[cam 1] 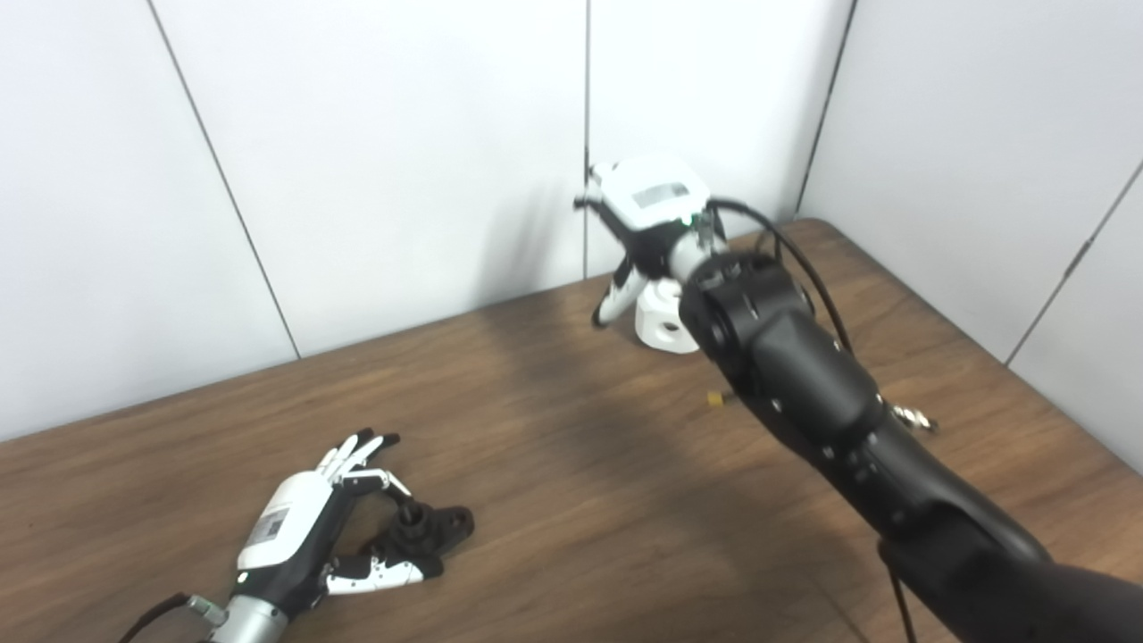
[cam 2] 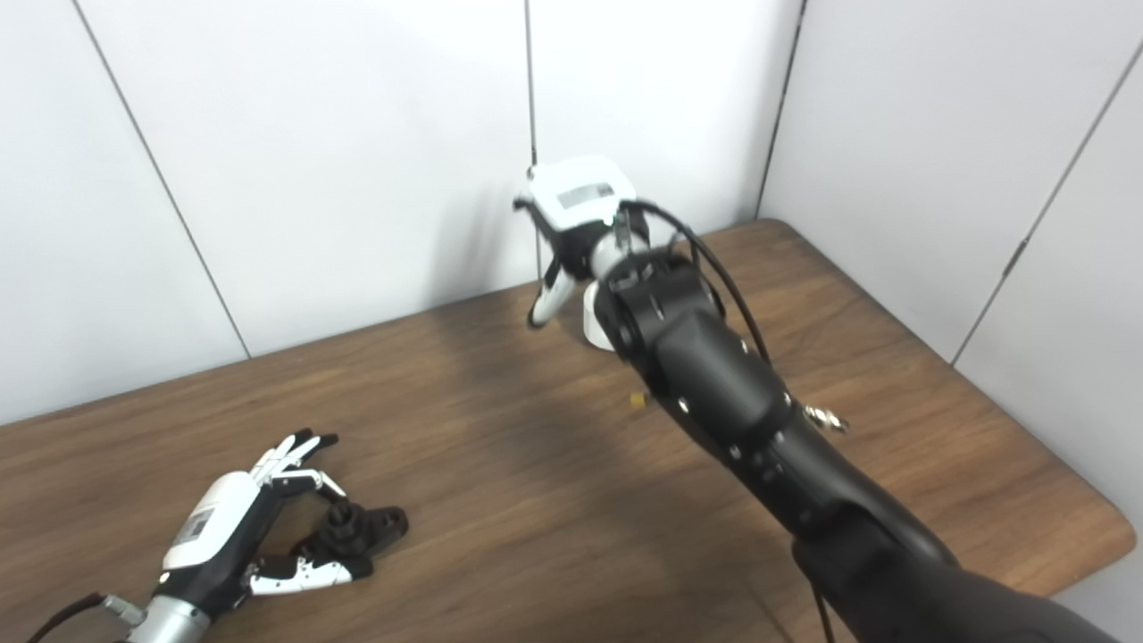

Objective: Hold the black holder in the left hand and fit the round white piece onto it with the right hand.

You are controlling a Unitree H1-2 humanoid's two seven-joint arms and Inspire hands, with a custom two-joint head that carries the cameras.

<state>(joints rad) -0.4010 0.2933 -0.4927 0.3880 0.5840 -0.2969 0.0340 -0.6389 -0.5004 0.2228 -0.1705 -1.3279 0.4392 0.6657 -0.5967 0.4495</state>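
My left hand (cam 1: 308, 536) lies on the tabletop (cam 1: 554, 464), fingers spread loosely around the black holder (cam 1: 427, 529); my right hand (cam 1: 647, 223) reaches over the round white piece (cam 1: 663, 320), grip unclear.

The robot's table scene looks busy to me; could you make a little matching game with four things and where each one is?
Things:
1. black holder
2. round white piece
3. left hand
4. right hand

Places:
A. raised over the far end of the table, near the wall
B. on the near left of the table, beside the fingers
C. resting on the table at the near left edge
D. on the table at the far end, under a raised hand

Pairs: 1-B, 2-D, 3-C, 4-A
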